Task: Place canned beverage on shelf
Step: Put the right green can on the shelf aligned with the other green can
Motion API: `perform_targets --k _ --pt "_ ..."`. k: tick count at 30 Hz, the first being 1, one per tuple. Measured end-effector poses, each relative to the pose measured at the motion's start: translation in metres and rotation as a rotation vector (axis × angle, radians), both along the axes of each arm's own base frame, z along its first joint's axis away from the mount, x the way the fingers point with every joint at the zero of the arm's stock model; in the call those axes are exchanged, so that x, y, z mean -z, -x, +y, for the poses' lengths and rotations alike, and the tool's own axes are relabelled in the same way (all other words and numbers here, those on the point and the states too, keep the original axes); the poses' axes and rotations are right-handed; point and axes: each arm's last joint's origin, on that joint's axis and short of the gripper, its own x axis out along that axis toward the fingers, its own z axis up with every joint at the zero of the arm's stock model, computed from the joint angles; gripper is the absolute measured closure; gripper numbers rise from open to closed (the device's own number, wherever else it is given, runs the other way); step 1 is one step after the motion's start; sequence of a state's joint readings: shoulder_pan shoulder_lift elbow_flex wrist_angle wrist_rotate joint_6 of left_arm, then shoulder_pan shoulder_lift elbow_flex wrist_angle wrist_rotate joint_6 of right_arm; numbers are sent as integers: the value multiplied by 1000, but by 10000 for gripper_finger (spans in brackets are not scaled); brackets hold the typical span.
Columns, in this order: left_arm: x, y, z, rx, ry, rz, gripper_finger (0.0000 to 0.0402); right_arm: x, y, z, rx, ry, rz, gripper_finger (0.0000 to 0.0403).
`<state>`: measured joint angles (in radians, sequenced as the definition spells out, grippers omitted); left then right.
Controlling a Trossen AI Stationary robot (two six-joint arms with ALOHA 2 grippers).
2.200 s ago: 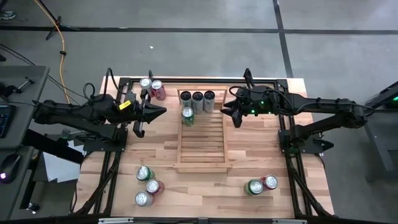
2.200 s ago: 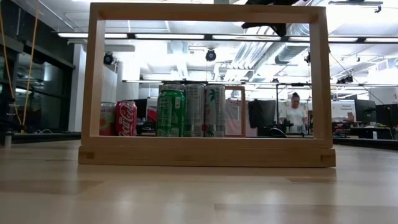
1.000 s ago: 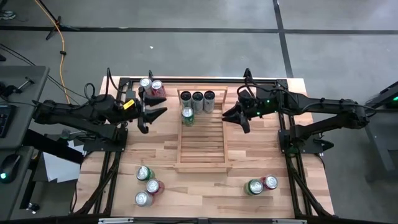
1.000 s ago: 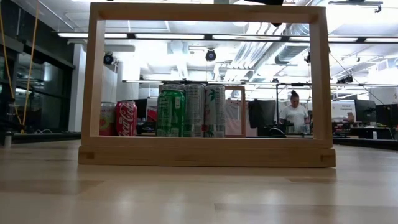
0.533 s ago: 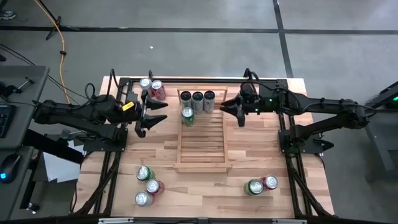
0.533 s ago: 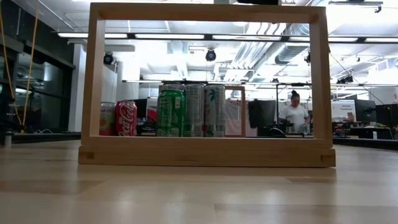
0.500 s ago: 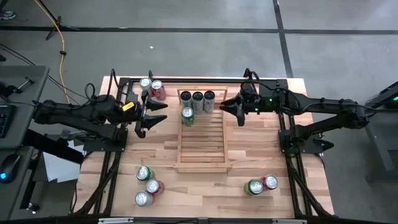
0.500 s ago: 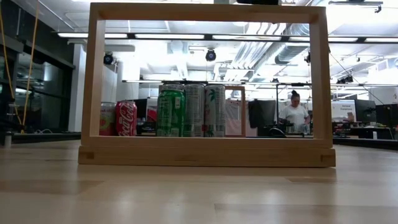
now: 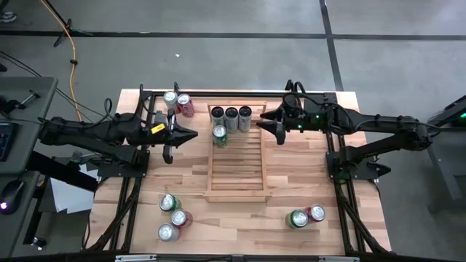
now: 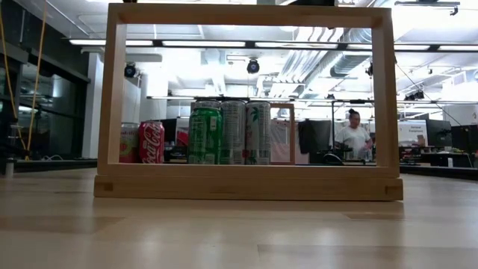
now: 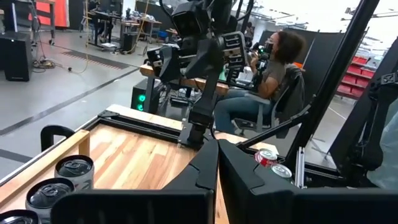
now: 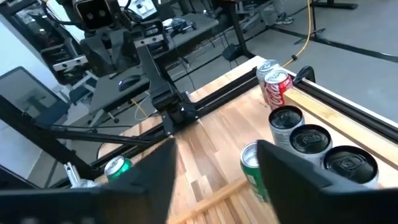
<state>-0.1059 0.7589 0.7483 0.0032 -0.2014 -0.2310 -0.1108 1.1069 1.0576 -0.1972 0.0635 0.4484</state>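
The shelf (image 9: pixel 234 156) is a light-wood slatted rack lying in the middle of the table. At its far end stand three dark-topped cans (image 9: pixel 231 113) in a row. A green can (image 9: pixel 219 135) stands just in front of the leftmost one; it also shows in the low view (image 10: pixel 205 134). My left gripper (image 9: pixel 194 135) hovers left of the shelf, shut and empty, pointing level toward it (image 11: pixel 217 163). My right gripper (image 9: pixel 268 125) hovers at the shelf's far right corner, open with nothing between its fingers (image 12: pixel 217 171).
Two cans (image 9: pixel 177 100) stand at the far left edge. Three cans (image 9: pixel 172 217) lie grouped near left and two cans (image 9: pixel 306 216) near right. A black frame (image 9: pixel 233 93) rims the table. A seated person (image 11: pixel 273 68) is beyond the table.
My left gripper has shut on nothing and now points straight toward the shelf. My right gripper has turned slightly, still pointing toward the far end of the shelf. The cans and the shelf have stayed where they were.
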Motion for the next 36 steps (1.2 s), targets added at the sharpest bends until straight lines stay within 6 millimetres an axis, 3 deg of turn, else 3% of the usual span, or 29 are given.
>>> perform_targets --k 5,9,13,17,21,24,29,36 --pt "0 0 0 -3 1 0 401 -6 -2 3 -46 11 -61 98" --pt "0 0 0 -12 1 0 401 -9 -5 11 -110 140 -88 54" --pt "1 0 1 -30 1 12 401 -11 -7 21 -177 231 -82 43" --pt "4 0 1 -35 -1 38 401 -41 1 39 -261 236 -95 42" --pt "7 0 2 -57 -6 68 401 -60 16 61 -309 219 99 42" --pt "8 1 2 -79 -9 79 401 -65 26 81 -327 114 278 42" --pt "9 1 3 -102 -6 88 401 -43 24 126 -370 -78 539 43" --pt "9 1 3 -116 13 84 401 9 19 198 -430 -82 870 43"
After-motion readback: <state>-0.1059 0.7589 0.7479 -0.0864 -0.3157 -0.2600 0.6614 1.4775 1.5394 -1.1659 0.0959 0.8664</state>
